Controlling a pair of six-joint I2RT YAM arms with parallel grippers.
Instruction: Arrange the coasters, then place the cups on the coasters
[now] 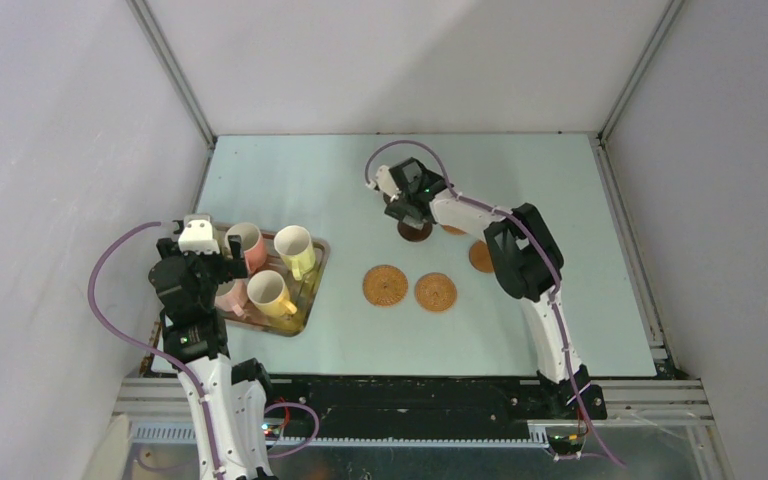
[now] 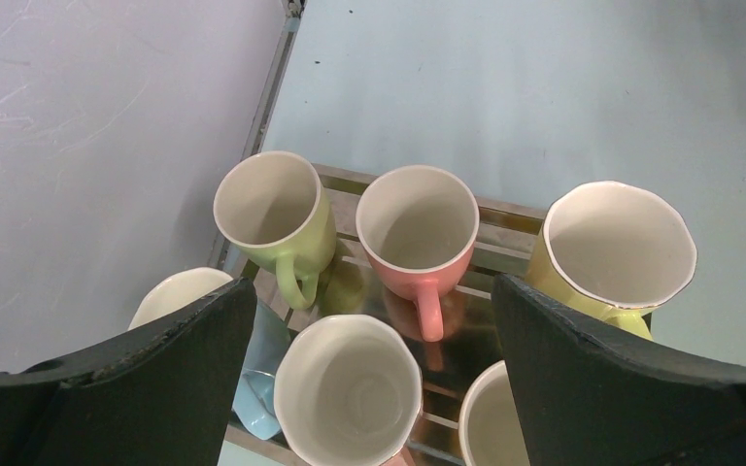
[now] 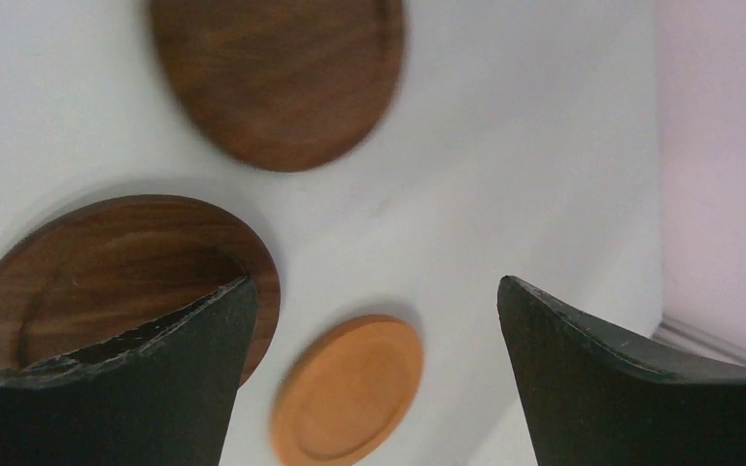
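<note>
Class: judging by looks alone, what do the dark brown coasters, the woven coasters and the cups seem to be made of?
Dark brown coasters: probably wood, matte, streaky grain shows.
Woven coasters: likely rattan or straw, ringed weave pattern; too small to be sure.
Cups: apparently glazed ceramic, smooth coloured outsides, white insides.

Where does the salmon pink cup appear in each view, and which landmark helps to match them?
Top: salmon cup at the left, on the tray, far row.
Left wrist: salmon cup at the centre, far row, handle toward the camera.
Right wrist: not in it; only coasters show.
Landmark: the tray, seen in top and left wrist views.
</note>
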